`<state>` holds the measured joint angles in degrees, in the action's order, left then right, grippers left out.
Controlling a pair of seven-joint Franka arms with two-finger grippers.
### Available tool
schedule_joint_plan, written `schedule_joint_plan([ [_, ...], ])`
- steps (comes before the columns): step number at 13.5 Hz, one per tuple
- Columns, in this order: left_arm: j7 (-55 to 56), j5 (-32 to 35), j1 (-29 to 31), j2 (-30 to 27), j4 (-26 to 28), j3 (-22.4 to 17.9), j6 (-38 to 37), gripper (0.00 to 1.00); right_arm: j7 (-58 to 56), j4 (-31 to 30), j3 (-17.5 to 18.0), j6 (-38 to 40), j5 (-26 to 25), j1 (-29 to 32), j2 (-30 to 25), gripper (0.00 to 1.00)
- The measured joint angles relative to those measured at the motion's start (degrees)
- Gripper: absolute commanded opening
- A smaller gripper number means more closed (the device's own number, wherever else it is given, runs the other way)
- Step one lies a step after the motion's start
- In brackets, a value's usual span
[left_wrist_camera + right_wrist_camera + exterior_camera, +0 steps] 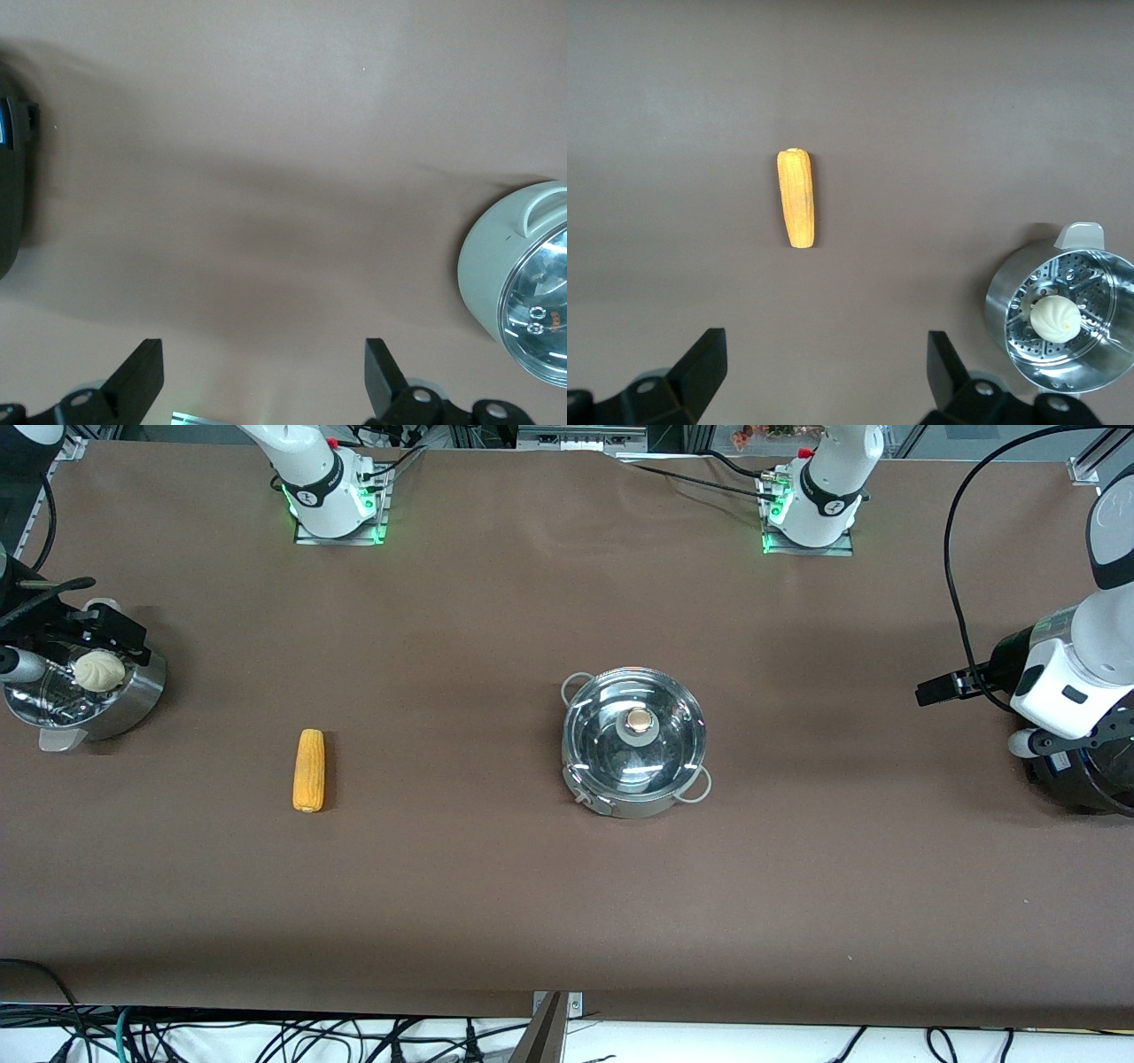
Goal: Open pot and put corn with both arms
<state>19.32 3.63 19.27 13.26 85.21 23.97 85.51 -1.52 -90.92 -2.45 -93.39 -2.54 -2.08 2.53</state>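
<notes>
table (549, 886): brown cover | cables (266, 1036): along near edge

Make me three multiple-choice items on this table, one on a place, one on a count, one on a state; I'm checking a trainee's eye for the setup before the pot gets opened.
1. Where does the corn lie?
A. In the pot
B. On the table, between the pot and the steamer bowl
C. In the steamer bowl

2. How many buns are in the steamer bowl?
A. None
B. One
C. Three

3. What is the state of the pot's lid?
A. On the pot
B. Flat on the table
C. Held by the left end effector

Answers:
1 B: the cob rests on bare table, toward the right arm's end from the pot.
2 B: a single white bun sits on the perforated insert.
3 A: the glass lid with its knob covers the pot; the left end effector and right end effector are both open and empty.
</notes>
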Motion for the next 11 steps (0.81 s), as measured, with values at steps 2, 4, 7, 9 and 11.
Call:
schedule_joint_plan([
  [2,0.0,0.0,-0.1,-0.1,0.0,0.2,0.0,1.00,0.0,0.0,0.0,0.0,0.0,0.0,0.0,1.00],
  [4,0.0,-0.1,-2.0,-0.8,0.0,-1.3,0.0,1.00,0.0,0.0,0.0,0.0,0.0,0.0,0.0,1.00],
  [7,-4.2,-3.4,-14.4,-3.4,1.5,-17.2,-0.1,1.00,0.0,0.0,0.0,0.0,0.0,0.0,0.0,1.00],
  [9,-7.4,-4.5,-16.4,-5.3,3.8,-22.0,0.3,1.00,0.0,0.0,0.0,0.0,0.0,0.0,0.0,1.00],
  [11,-8.1,-4.6,-16.4,-7.3,7.0,-22.7,2.5,1.00,0.0,0.0,0.0,0.0,0.0,0.0,0.0,1.00],
])
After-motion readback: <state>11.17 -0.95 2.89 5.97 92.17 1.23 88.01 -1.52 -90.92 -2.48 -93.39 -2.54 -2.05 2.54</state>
